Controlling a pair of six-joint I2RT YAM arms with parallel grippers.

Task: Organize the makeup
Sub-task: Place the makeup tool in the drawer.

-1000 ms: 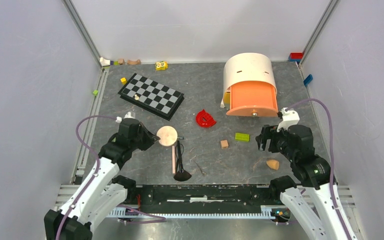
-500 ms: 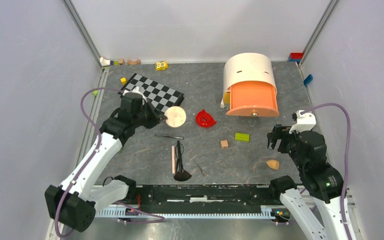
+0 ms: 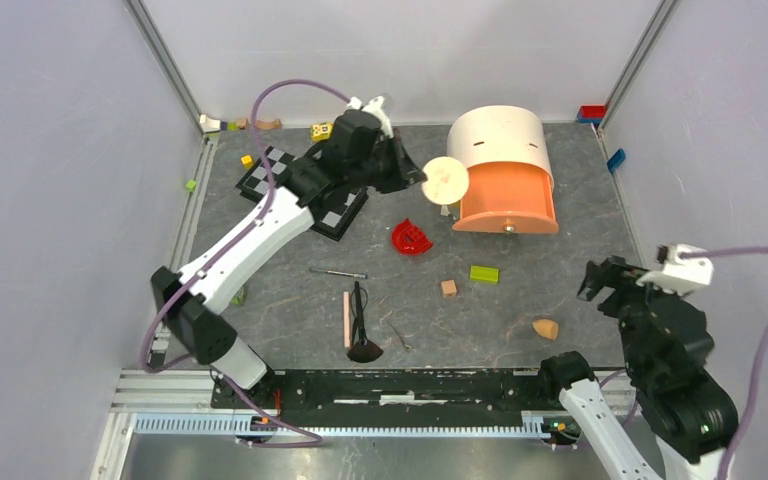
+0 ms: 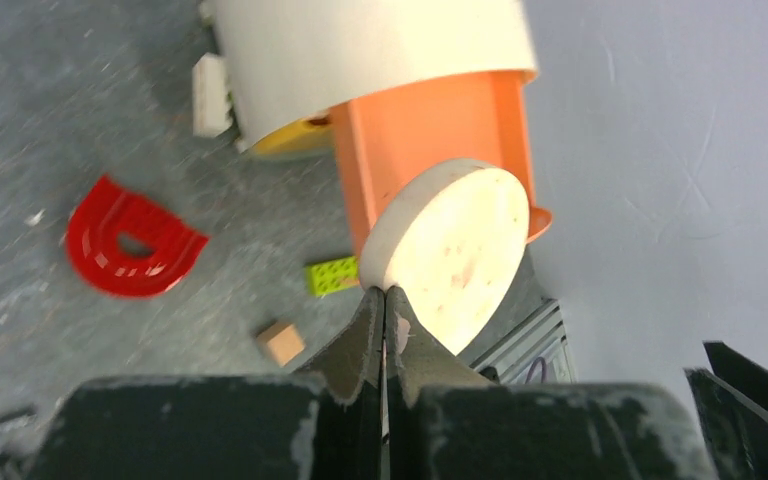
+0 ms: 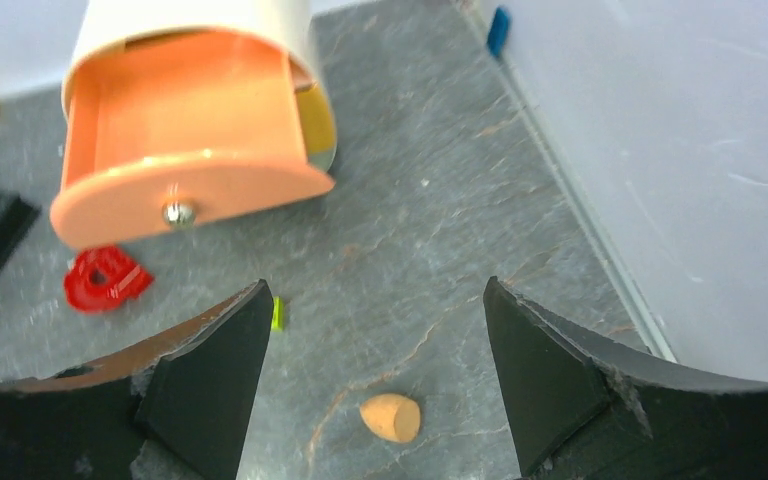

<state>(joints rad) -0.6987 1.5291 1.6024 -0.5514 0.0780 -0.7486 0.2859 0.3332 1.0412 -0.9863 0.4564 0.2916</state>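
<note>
My left gripper [image 3: 415,177] is shut on the rim of the round peach compact [image 3: 447,181], holding it in the air just left of the open orange drawer [image 3: 505,195]. From the left wrist the compact [image 4: 450,245] stands on edge in front of the drawer [image 4: 425,120], pinched at the gripper [image 4: 385,295]. My right gripper [image 3: 610,283] hangs open above the orange teardrop sponge [image 5: 391,417], which lies on the mat between the gripper [image 5: 375,290] fingers' line of sight. A black-handled brush [image 3: 360,325], a pink stick [image 3: 347,319] and a thin dark tool [image 3: 338,272] lie near the front middle.
The drawer belongs to a white rounded cabinet [image 3: 498,135] at the back right. A red curved piece [image 3: 411,237], a green block [image 3: 484,273] and a wooden block [image 3: 448,288] lie mid-table. A checkerboard [image 3: 280,175] sits back left, small toys [image 3: 260,124] along the back wall.
The left arm has swung from the near left up and right across the table, carrying the compact to the drawer's side. The right arm has drawn back toward the right edge.
</note>
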